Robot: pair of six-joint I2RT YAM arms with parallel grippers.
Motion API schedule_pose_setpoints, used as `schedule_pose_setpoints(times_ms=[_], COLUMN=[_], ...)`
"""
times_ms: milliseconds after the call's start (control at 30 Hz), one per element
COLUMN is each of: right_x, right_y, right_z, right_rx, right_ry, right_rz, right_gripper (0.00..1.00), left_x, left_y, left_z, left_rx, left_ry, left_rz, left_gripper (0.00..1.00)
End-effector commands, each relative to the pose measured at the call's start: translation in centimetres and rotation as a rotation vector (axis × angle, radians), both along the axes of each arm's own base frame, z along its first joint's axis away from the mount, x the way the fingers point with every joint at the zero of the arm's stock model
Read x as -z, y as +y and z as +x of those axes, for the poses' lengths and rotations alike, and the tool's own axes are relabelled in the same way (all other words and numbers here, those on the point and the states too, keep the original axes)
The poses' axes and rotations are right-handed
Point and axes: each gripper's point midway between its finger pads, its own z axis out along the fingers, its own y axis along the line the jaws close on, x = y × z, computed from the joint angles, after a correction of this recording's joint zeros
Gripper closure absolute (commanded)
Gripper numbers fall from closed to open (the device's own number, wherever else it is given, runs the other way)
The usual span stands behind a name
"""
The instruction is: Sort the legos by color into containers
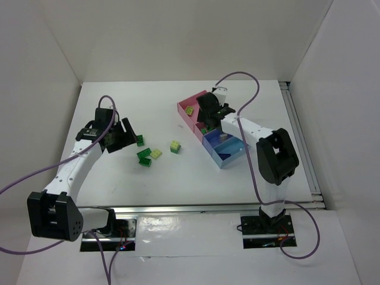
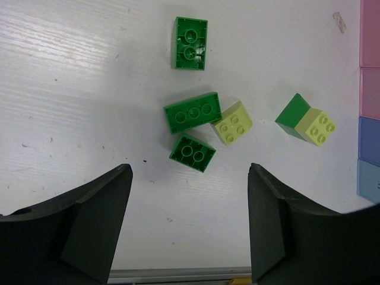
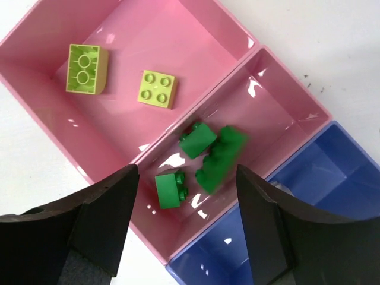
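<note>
Above the nearer pink tray (image 3: 273, 101) my right hand (image 3: 187, 172) hangs open; three dark green legos (image 3: 198, 141) lie inside, one blurred. Two yellow-green legos (image 3: 157, 89) sit in the far pink tray (image 3: 178, 35). Farther left, my left hand (image 2: 190, 172) gapes open over loose legos (image 2: 192, 112) on the tabletop (image 2: 71, 89).

four trays (image 1: 195, 101); loose: four green bricks (image 2: 192, 111), two yellow-green bricks (image 2: 233, 123); in pink trays (image 3: 148, 41): three green bricks (image 3: 198, 139), two yellow-green bricks (image 3: 157, 89)
</note>
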Motion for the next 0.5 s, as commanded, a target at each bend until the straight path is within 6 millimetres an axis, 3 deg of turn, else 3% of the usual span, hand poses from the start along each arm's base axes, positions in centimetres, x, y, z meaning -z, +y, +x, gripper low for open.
schedule_pose_setpoints(times_ms=[0, 100, 133, 167, 300, 467], right_x=[-2.0, -3.0, -4.3, -4.0, -3.7, -3.9], right_y=[1.0, 1.5, 2.2, 4.0, 8.3, 10.2], right_z=[1.4, 0.2, -0.3, -1.5, -5.2, -7.2], right_rx=[-0.028, -0.059, -0.089, -0.174, -0.329, -0.378], right_ry=[-0.074, -0.091, -0.114, -0.112, -0.078, -0.064], right_rz=[0.038, 0.039, 0.06, 0.064, 0.071, 0.048], right_gripper=[0.26, 0.29, 0.32, 0.33, 0.33, 0.27], left_x=[0.1, 0.9, 1.3, 1.7, 3.2, 5.9], left_y=[-0.9, -1.3, -1.3, -1.4, -0.9, -0.9], left_z=[0.2, 0.2, 0.2, 0.2, 0.6, 3.6], left_rx=[0.037, 0.049, 0.049, 0.044, 0.007, -0.062], left_ry=[-0.002, 0.021, 0.036, 0.049, 0.091, 0.193], left_rz=[-0.01, 0.001, 0.002, 0.007, 0.031, 0.043], left_gripper=[0.19, 0.19, 0.19, 0.19, 0.19, 0.19])
